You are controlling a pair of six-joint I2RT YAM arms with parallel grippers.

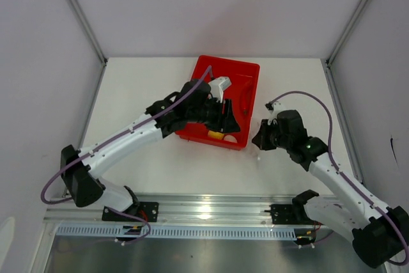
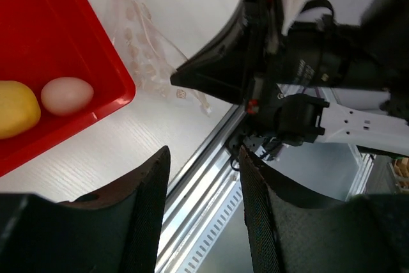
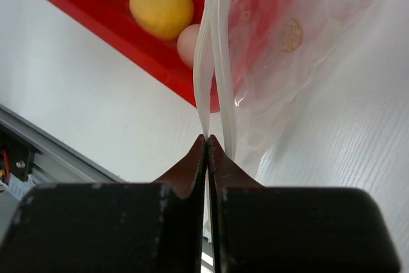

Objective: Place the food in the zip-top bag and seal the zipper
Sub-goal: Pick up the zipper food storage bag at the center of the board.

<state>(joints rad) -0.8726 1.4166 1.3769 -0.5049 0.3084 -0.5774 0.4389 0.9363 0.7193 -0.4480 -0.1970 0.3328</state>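
The yellow fruit and the pale egg-sized ball lie in the near corner of the red tray. The red chili lies along the tray's right side. My left gripper is open and empty, hovering over the tray's near right corner; in its wrist view the fingers stand well apart. My right gripper is shut on one lip of the zipper of the zip-top bag. It holds the bag up just right of the tray. The bag mouth is open and the bag holds no food.
The metal rail runs along the table's near edge. White walls enclose the table on the left, back and right. The two grippers are close together near the tray's right near corner.
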